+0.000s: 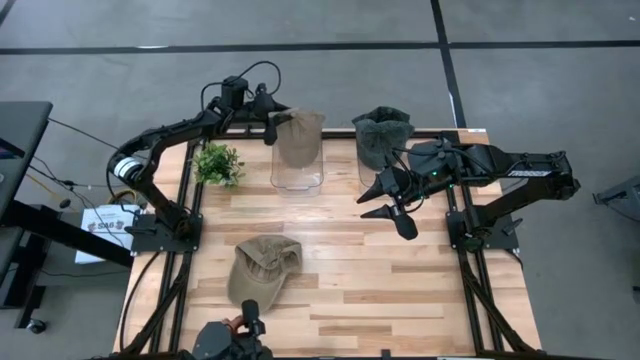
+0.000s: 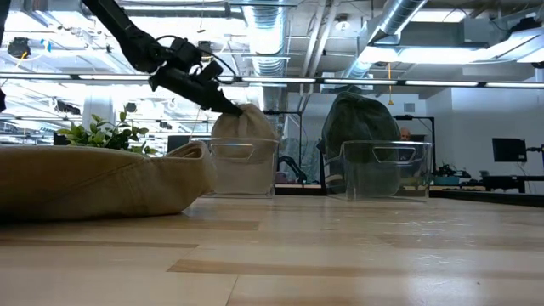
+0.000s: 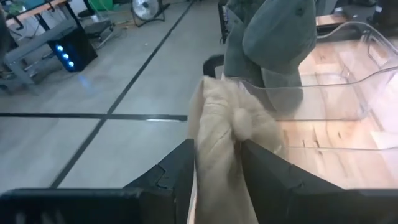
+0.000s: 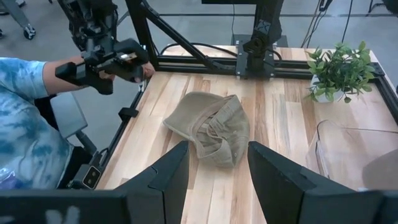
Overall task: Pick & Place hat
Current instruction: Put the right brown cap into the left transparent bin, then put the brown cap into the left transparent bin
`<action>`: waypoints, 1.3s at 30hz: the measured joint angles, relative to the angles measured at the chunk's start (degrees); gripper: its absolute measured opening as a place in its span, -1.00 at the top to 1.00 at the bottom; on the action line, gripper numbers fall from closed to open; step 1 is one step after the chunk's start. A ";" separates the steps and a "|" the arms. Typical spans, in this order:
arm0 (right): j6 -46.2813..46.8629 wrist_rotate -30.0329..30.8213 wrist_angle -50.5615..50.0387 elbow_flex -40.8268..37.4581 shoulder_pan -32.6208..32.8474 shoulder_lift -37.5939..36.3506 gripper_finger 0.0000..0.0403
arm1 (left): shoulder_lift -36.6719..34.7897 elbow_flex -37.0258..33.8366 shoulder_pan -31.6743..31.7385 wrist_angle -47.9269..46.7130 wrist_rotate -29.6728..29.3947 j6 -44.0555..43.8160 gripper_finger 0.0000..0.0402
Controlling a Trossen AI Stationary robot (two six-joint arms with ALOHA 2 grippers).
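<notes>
Here the wooden counter (image 1: pixel 400 290) carries two clear bins at its far edge, a small green plant (image 1: pixel 217 163) near the far left corner, and a loose tan hat (image 1: pixel 262 268) lying crumpled toward the near left side.

The left clear bin (image 1: pixel 298 172) holds a second tan hat (image 1: pixel 299 138), which stands up out of its open top. The left hand (image 1: pixel 271 127) is clamped on a gathered fold of this hat's cloth at the bin's far left rim; in the left wrist view the cloth bulges between the two dark fingers (image 3: pixel 177 171).

The right clear bin (image 2: pixel 384 168) holds a dark green hat (image 1: pixel 381 133), also heaped above its rim.

The right hand (image 1: pixel 385 198) hovers over the counter just near of the green hat's bin, its fingers spread apart and holding nothing.

In the right wrist view a person's hand (image 4: pixel 118 62) grips a dark control handle beside the counter.
</notes>
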 joint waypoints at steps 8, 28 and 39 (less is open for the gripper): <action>0.03 -0.02 0.03 0.00 0.78 0.00 0.23 | -3.99 0.00 -0.18 -4.17 -3.27 0.22 0.36; -1.30 0.17 -1.19 -3.80 3.30 0.00 0.23 | -18.72 -0.02 -8.97 -15.40 -13.70 -10.07 0.36; 3.63 0.45 6.64 -16.53 2.92 0.02 0.23 | -35.28 -17.23 -31.19 -15.76 -6.27 -19.55 0.36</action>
